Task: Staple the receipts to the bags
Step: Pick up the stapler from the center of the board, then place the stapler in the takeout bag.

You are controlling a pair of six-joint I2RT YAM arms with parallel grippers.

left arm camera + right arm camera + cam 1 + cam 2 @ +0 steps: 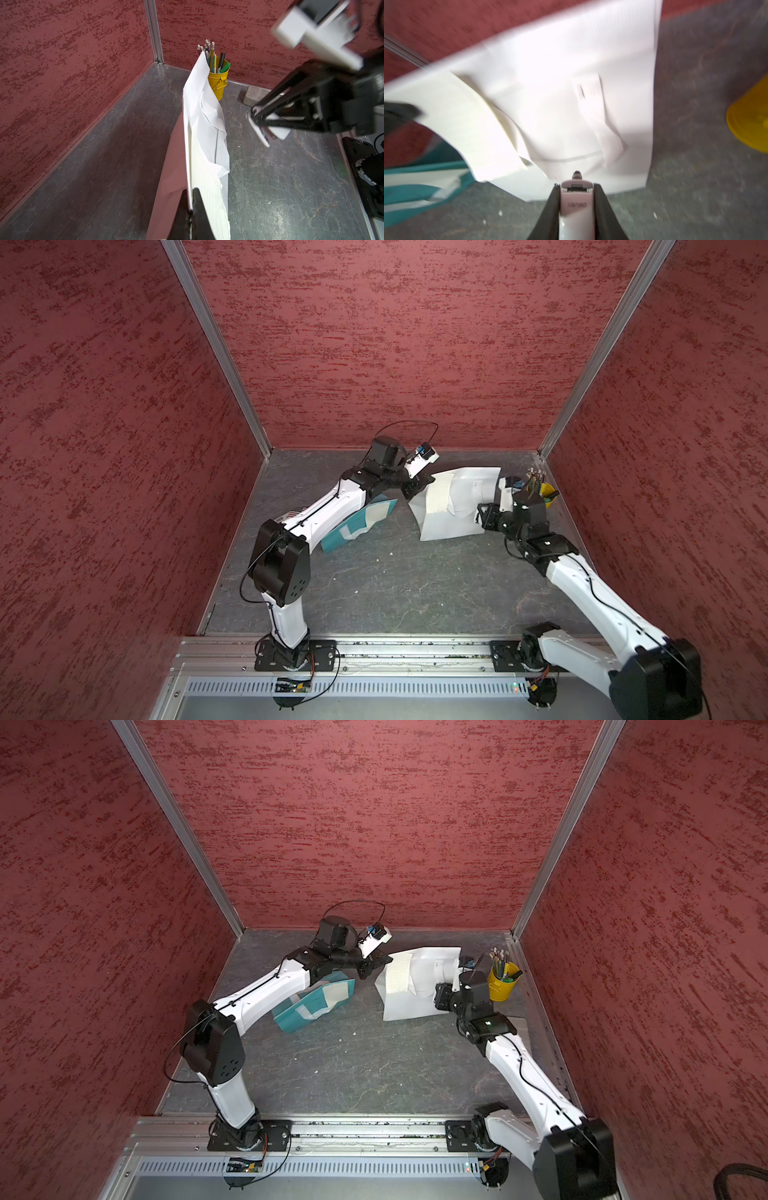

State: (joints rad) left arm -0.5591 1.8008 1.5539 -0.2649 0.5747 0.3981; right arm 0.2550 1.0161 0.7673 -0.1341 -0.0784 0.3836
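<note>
Toward the table's rear we count 2 bags and 2 receipts. The left gripper point(191, 207) pinches the white bag point(457, 522) and the lined receipt point(438, 493) together. The second receipt point(336, 992) lies on the teal bag point(291, 1021). The right gripper point(577, 187) clamps 1 stapler point(576, 204) just beside the white bag.

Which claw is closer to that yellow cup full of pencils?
Right. The right gripper, holding the stapler, is at the edge of the white bag nearest the yellow cup; the left gripper pinches its opposite edge, across the bag from the cup.
</note>
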